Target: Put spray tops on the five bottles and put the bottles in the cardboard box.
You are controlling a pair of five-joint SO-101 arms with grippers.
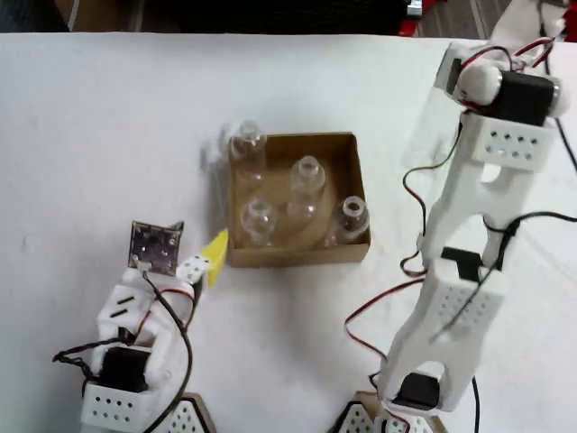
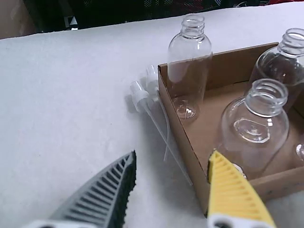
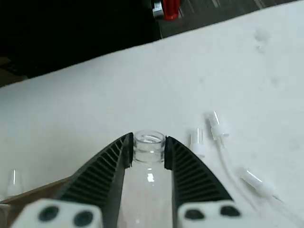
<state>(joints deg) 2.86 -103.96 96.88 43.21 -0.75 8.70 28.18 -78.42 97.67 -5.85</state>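
No spray tops (image 3: 216,126) are fitted yet; four bare bottles (image 1: 306,176) are seen in the cardboard box (image 1: 297,255).
The fifth bottle (image 3: 148,138) is clamped by its neck between the right gripper's (image 3: 148,145) jaws, with the tops scattered just beyond them; the left gripper's (image 2: 172,159) jaws are spread and empty, the box just past them.

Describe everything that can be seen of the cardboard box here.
The cardboard box is brown, shallow, open-topped, roughly square, flat on the white table. Four clear uncapped bottles stand upright inside. Loose spray tops lie on the table just outside one side wall. A yellow finger of the left gripper is close to a near corner; contact cannot be told.
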